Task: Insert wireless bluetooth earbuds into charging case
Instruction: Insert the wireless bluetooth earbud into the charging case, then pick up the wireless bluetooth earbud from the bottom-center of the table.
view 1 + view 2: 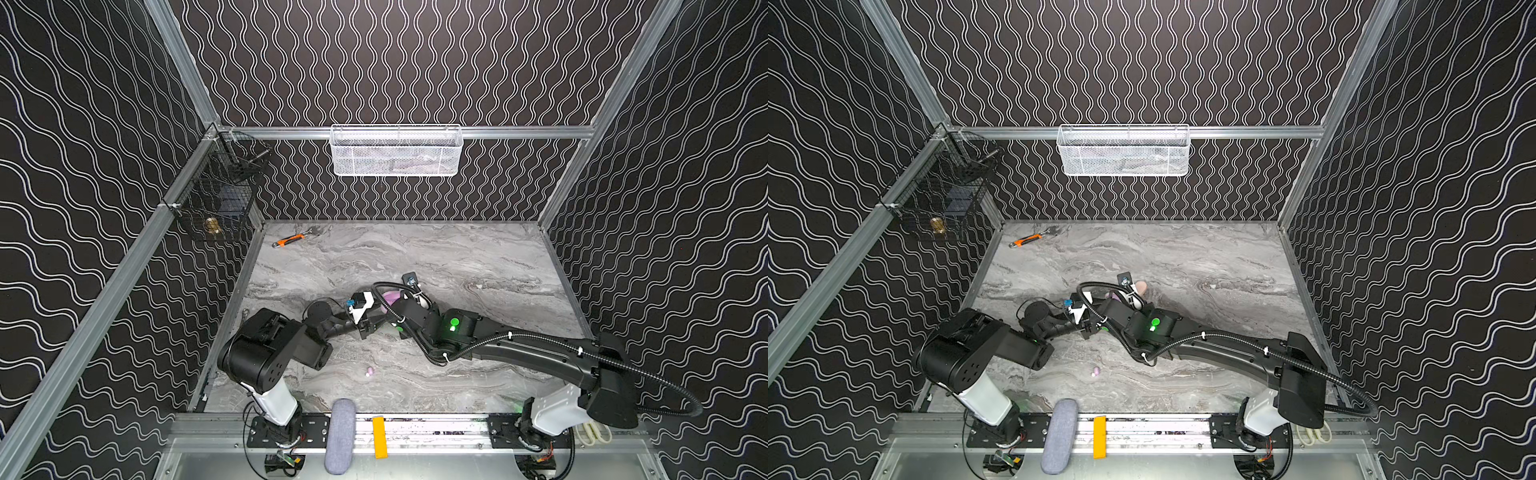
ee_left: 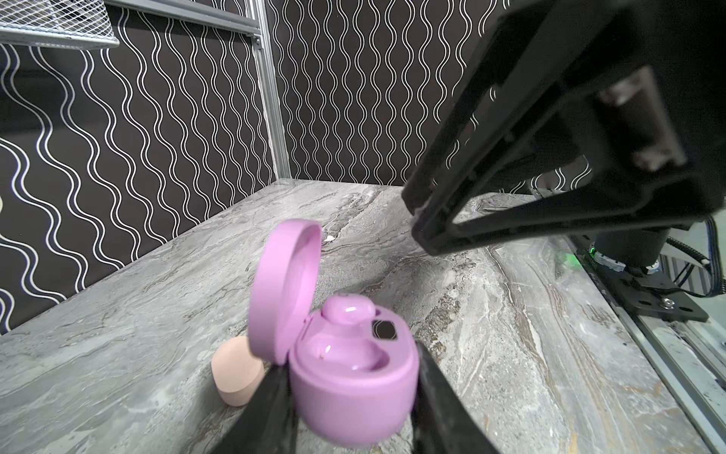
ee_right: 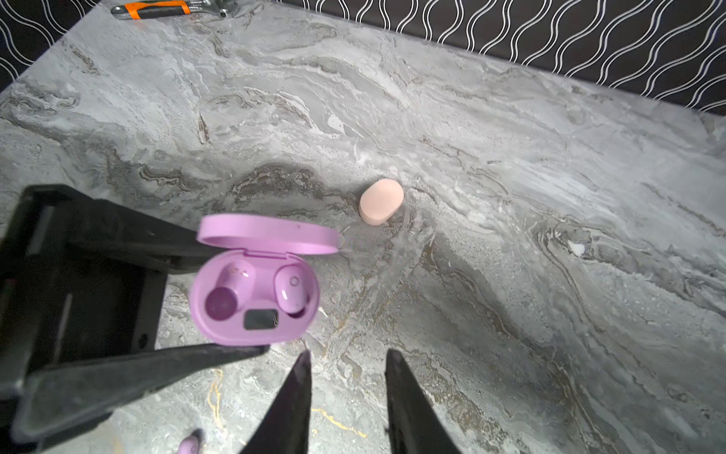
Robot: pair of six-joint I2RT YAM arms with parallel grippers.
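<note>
Already seated: one lilac earbud [image 3: 290, 289] sits in a socket of the lilac charging case [image 3: 255, 271]; the neighbouring empty socket [image 3: 226, 293] waits for its mate.
Case hold: the left gripper [image 2: 351, 389] has its fingers [image 3: 157, 365] clamped on the case's base, front and back. The lid [image 3: 267, 234] is hinged up. This probably stops the light case from sliding or tipping and leaves the sockets open from above. Whether the base touches the bench [image 3: 510, 157] I cannot tell.
Right gripper [image 3: 347, 355]: it hovers just beside the case, fingers [image 3: 290, 401] apart with nothing between them, so it looks free to fetch.
Second lilac earbud [image 1: 369, 371]: it lies loose on the bench, nearer the robot and apart from the case. It is likely the next pick.
Peach case [image 3: 381, 201]: it is closed, near the lilac case, and touched by neither gripper.
Cream buds: not clearly visible.
</note>
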